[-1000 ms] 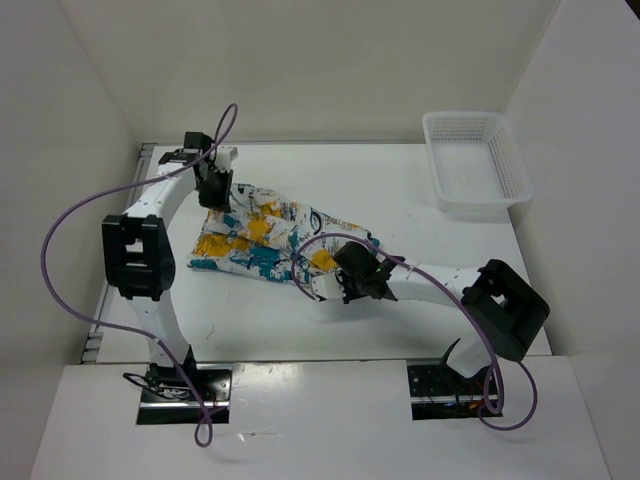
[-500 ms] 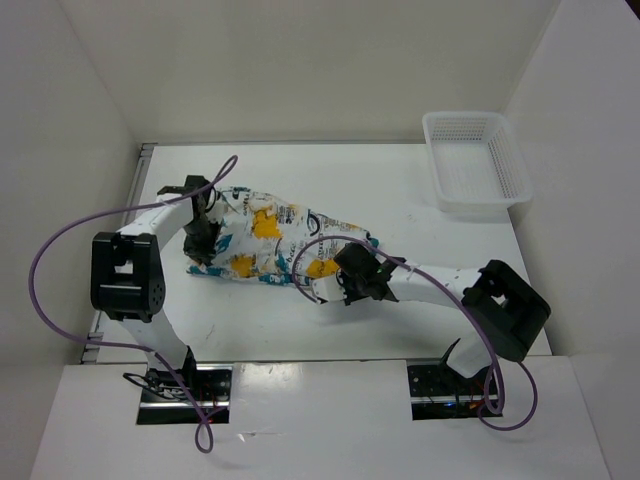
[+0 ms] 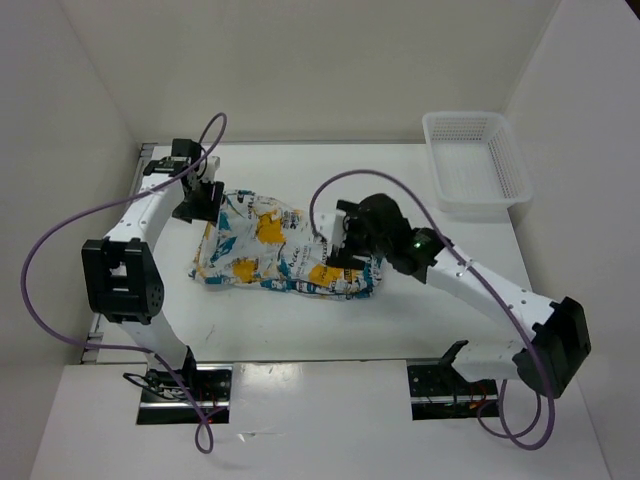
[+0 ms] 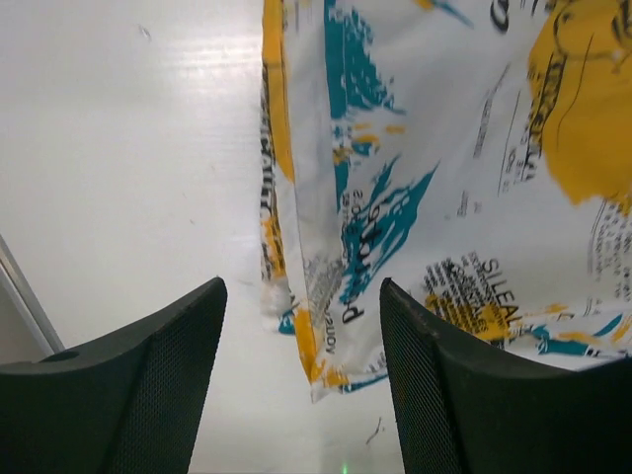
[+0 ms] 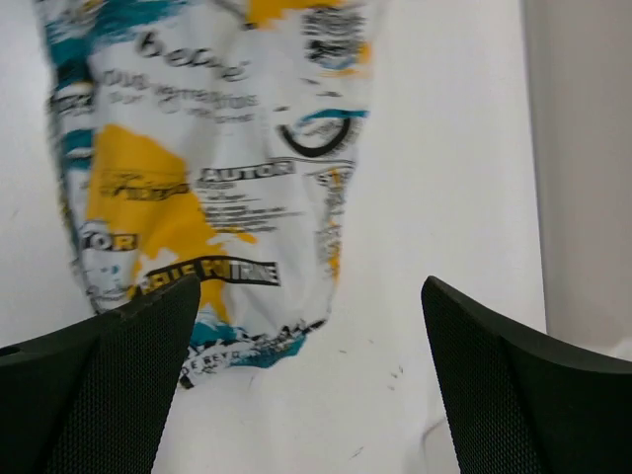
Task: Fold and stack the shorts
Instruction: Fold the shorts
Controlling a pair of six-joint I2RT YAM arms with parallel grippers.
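Shorts: the shorts (image 3: 285, 255) lie on the desk (image 3: 430, 310). I think they are folded over once. The cloth is a bit bumpy.
Long way: the shorts are longest from left to right. The right end sits a little closer to the arm bases than the left end.
Left gripper: the left gripper (image 3: 197, 200) is at the far left corner of the shorts. Its fingers (image 4: 148, 375) are spread apart and hold nothing. In its own camera, a hem edge of the shorts lies flat on the desk under the gap.
Right gripper: the right gripper (image 3: 340, 238) is above the right end of the shorts. Its fingers (image 5: 109, 385) are spread wide and hold nothing. In its own camera, the end of the shorts lies under the left finger and the gap.
Touching: neither gripper seems to touch the cloth, so the shorts rest by themselves.
Which is nearer: each gripper has its own end of the shorts. The right one is more over the cloth, and the left one is at the edge.
Basket: a white basket (image 3: 475, 160) sits far to the right of the shorts and farther back, well apart from them.
Next move, my guess: the long way runs from one gripper to the other. Each gripper could come down on its own end and bring one end over the other.
Watch out: the cloth is soft, so it may slide or bunch up when pinched.
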